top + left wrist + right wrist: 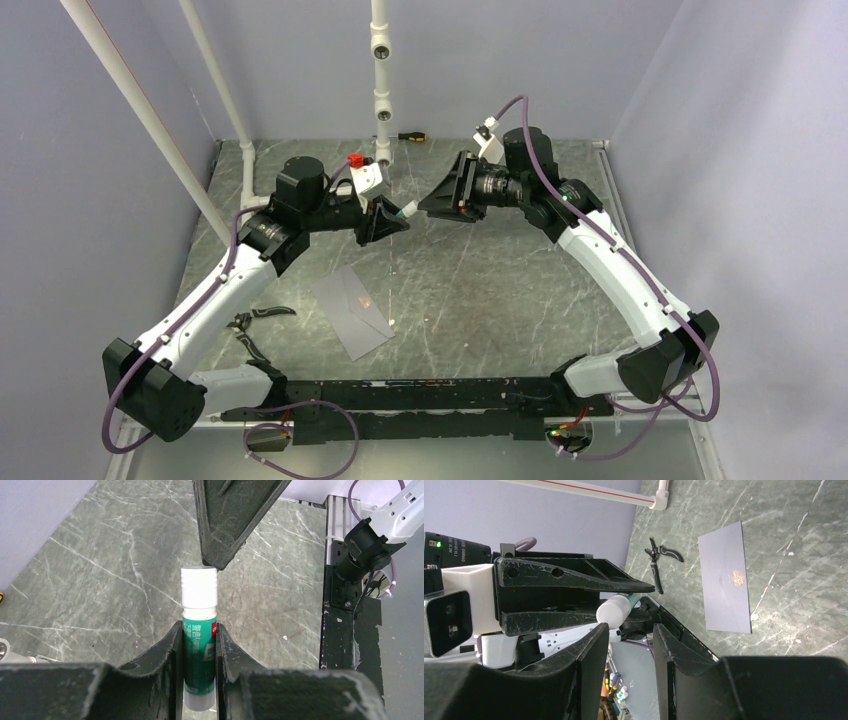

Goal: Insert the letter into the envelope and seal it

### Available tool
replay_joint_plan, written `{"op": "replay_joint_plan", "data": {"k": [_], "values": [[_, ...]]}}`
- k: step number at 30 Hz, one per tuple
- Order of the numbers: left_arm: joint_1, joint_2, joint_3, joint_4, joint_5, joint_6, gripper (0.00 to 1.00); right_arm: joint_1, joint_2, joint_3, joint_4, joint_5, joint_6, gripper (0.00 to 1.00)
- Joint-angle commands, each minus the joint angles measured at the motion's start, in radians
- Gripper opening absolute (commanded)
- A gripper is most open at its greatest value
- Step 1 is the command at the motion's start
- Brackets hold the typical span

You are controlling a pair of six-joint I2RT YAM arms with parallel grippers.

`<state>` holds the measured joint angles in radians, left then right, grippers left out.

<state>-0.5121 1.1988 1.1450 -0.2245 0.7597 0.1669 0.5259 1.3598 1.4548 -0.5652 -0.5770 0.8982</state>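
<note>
The left tool clamps a half-hidden glue stick; the right tool gapes partway by its cap. The grey envelope lies flat on the table, orange-specked

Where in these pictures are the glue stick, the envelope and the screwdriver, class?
glue stick (199, 652), left wrist view, on its green label.
envelope (351, 314), top external view, middle of its grey face.
screwdriver (411, 136), top external view, on its handle.

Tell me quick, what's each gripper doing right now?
Left gripper: closed on the glue stick.
Right gripper: open, holding nothing.
</note>
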Motion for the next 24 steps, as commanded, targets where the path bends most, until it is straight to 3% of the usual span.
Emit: {"op": "replay_joint_plan", "data": {"k": [1, 9, 14, 20, 24], "values": [[-0.002, -0.026, 0.024, 0.045, 0.033, -0.011, 0.02, -0.003, -0.012, 0.036, 0.042, -0.003, 0.011, 0.42], [-0.001, -0.009, 0.046, 0.05, 0.021, -0.012, 0.03, 0.014, 0.048, 0.08, -0.052, -0.076, -0.096, 0.4], [-0.002, 0.0, 0.057, 0.042, 0.017, -0.017, 0.02, -0.002, 0.076, 0.223, -0.182, -0.042, -0.2, 0.41], [-0.002, -0.004, 0.045, 0.026, 0.032, -0.019, 0.02, -0.015, 0.089, 0.267, -0.172, -0.062, -0.222, 0.54], [-0.002, 0.001, 0.05, 0.019, 0.043, -0.027, 0.02, -0.011, 0.102, 0.265, -0.161, -0.115, -0.243, 0.57]]}}
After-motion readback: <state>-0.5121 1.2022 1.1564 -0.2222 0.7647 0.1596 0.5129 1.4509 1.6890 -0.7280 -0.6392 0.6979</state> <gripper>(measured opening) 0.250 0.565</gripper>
